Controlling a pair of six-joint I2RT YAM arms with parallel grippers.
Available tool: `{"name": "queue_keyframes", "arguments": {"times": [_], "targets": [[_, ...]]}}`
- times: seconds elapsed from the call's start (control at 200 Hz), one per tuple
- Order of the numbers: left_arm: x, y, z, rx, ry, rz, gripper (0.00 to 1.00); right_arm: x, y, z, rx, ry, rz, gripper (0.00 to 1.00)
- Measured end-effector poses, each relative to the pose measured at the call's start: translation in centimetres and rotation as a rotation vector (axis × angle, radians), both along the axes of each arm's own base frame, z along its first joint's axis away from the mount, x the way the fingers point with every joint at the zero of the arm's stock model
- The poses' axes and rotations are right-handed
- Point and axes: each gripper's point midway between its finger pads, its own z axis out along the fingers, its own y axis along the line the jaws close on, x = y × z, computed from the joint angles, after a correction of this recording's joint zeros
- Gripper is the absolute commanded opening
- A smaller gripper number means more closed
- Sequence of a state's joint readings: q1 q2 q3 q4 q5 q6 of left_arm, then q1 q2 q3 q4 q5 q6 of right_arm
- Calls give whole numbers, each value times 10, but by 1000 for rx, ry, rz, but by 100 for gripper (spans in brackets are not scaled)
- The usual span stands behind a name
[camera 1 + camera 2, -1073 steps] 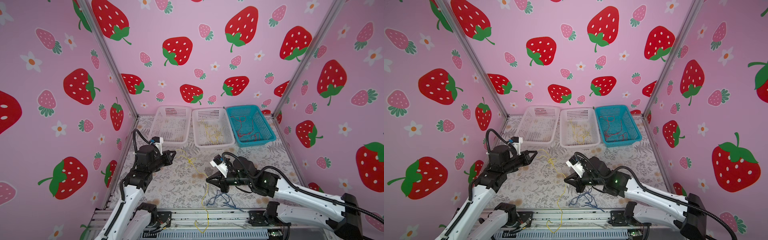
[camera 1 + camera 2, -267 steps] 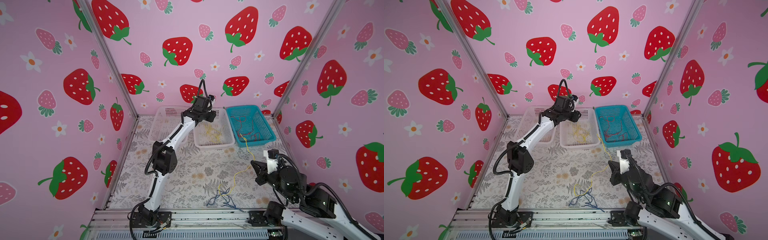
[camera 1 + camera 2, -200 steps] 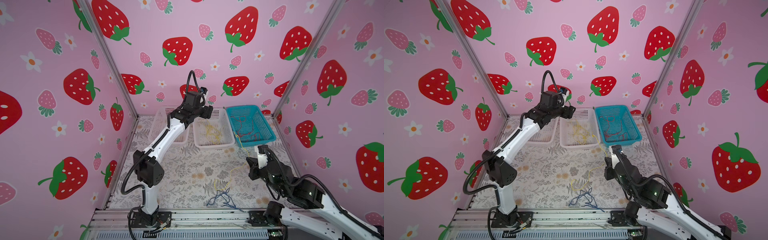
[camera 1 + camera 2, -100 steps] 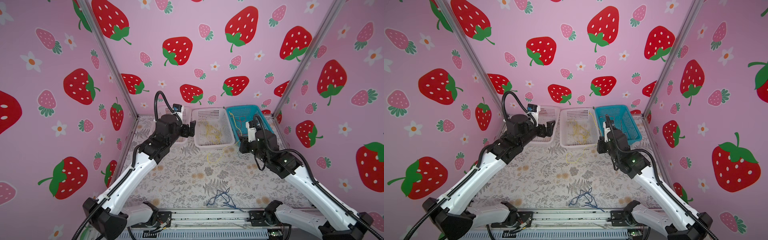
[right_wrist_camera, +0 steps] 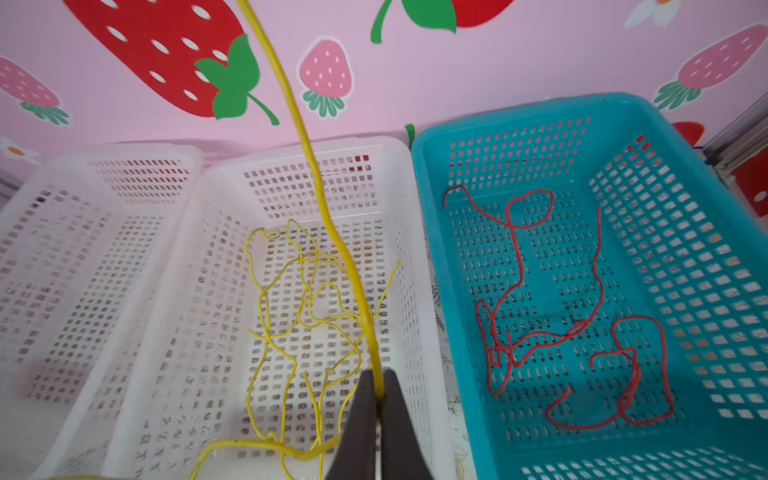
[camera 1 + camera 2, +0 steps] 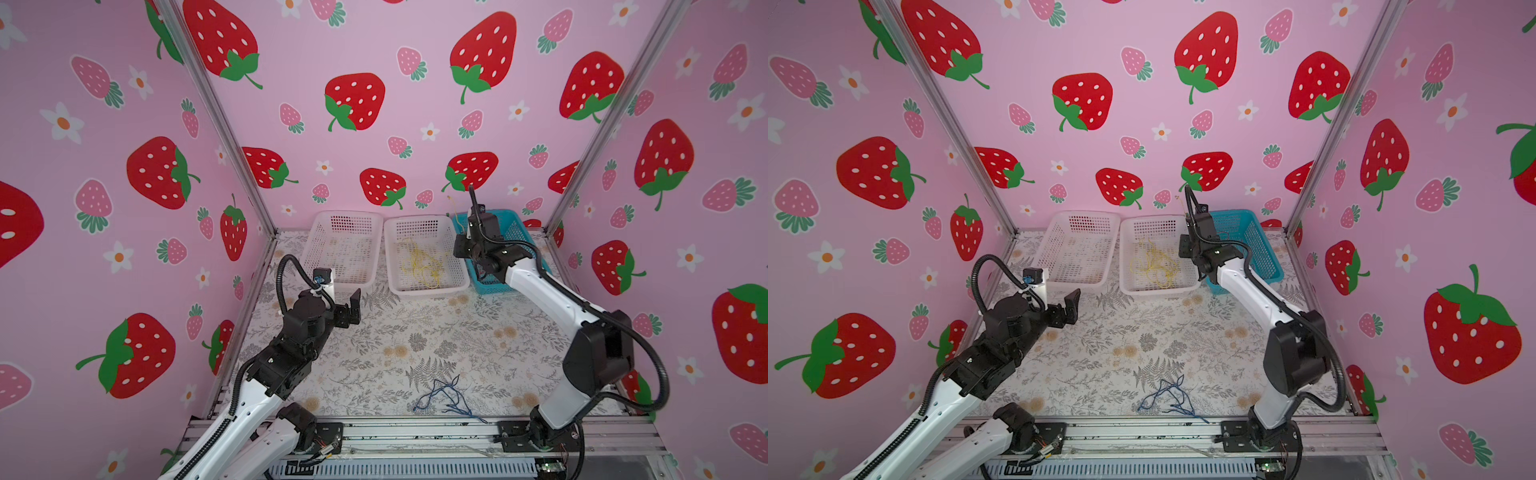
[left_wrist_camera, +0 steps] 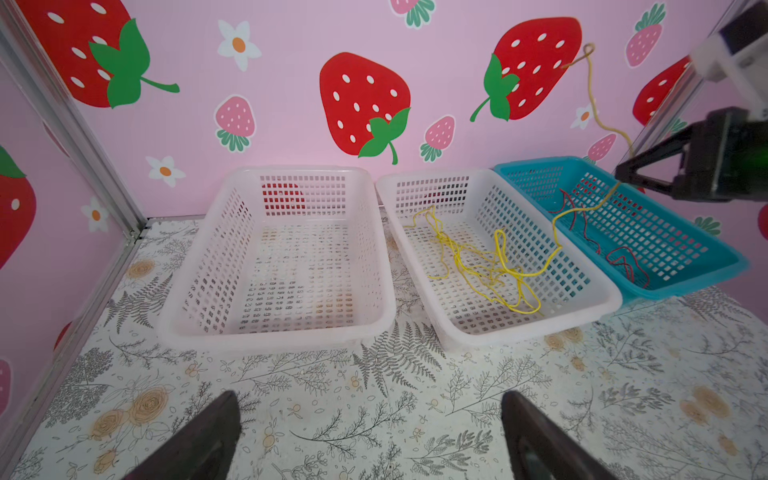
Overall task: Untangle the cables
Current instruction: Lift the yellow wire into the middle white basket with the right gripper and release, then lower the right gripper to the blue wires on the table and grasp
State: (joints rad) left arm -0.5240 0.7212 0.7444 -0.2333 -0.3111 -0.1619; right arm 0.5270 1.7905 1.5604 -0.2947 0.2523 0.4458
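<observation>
The right gripper (image 5: 377,386), jaws closed tight, pinches one yellow cable (image 5: 316,174) above the middle white basket (image 7: 519,332). Its lower run trails down to the loose yellow cables (image 7: 478,266) already lying there, which suggests that the strand is held high so that its length can be paid into the basket of its own colour. The red cables (image 5: 598,270) lie apart in the blue basket (image 5: 498,112), so the sorting appears to go by colour. The left white basket (image 7: 208,249) is empty, probably reserved for the dark blue cables (image 6: 444,395), which lie tangled on the table (image 6: 374,353) near its front edge, well apart from both arms. The left gripper (image 7: 368,397) is fully spread and holds nothing. It hovers over the table in front of the left white basket, seemingly free for the next pick. Both wrist views show the pinch itself; in both top views the wrist hides the jaws. The left wrist view shows the cable's free end rising above the right gripper against the wall, and its lower run passing close to where the two basket rims meet. Only the top views show the dark blue tangle.
</observation>
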Motion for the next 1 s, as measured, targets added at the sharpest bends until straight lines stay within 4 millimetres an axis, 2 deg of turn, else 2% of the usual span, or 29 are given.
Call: {"name": "queue_keyframes", "arguments": {"times": [0.135,0.295,0.42,0.505,0.62,0.715,0.92,1.0], "targets": [[2,-2,6,-10,-25,2,99,31,9,-43,-42,57,-24,0],[3,-8,2,-2,-15,-11,99,50,19,-85,-83,129,-25,0],[4,-10,0,7,-7,-17,99,52,21,-107,-109,176,-21,0],[4,-11,-1,8,-5,-18,99,48,20,-113,-124,201,-14,10],[4,-11,-1,9,-4,-19,99,43,24,-109,-132,202,17,25],[5,-12,-3,12,2,-20,99,39,27,-97,-129,187,42,37],[6,-12,-5,16,6,-19,99,22,24,-44,-96,115,74,44],[6,-12,-5,18,5,-18,99,5,19,-22,-85,73,86,49]]}}
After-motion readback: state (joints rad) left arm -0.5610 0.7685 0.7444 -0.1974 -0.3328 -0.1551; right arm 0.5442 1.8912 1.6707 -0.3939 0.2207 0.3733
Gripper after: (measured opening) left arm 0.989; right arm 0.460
